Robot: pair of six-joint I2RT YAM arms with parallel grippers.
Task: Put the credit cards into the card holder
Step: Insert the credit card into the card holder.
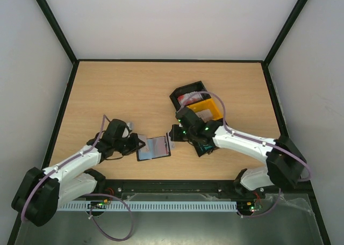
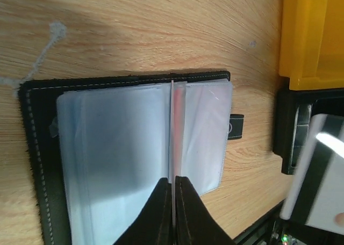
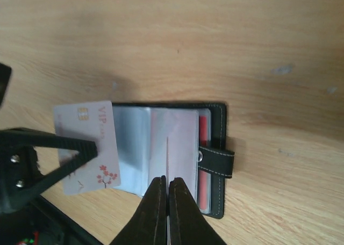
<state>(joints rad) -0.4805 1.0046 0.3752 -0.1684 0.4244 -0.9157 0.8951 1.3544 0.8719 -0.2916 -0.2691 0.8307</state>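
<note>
The black card holder point(image 1: 153, 148) lies open on the table, its clear sleeves point(image 2: 123, 159) facing up and its snap tab point(image 3: 217, 161) folded over one side. A red card point(image 3: 203, 164) sits in a sleeve near the tab. My left gripper point(image 2: 173, 179) is shut on a pale credit card with red blossoms point(image 3: 88, 148), held edge-on over the sleeves. My right gripper point(image 3: 167, 178) is shut on another thin credit card point(image 2: 317, 175), also edge-on above the holder. The two grippers point(image 1: 141, 143) point(image 1: 174, 133) face each other across it.
A black bin point(image 1: 188, 93) with cards inside and a yellow bin point(image 1: 208, 110) stand just behind the right gripper. In the left wrist view the yellow bin point(image 2: 314, 35) fills the upper right corner. The table's near edge runs close below the holder.
</note>
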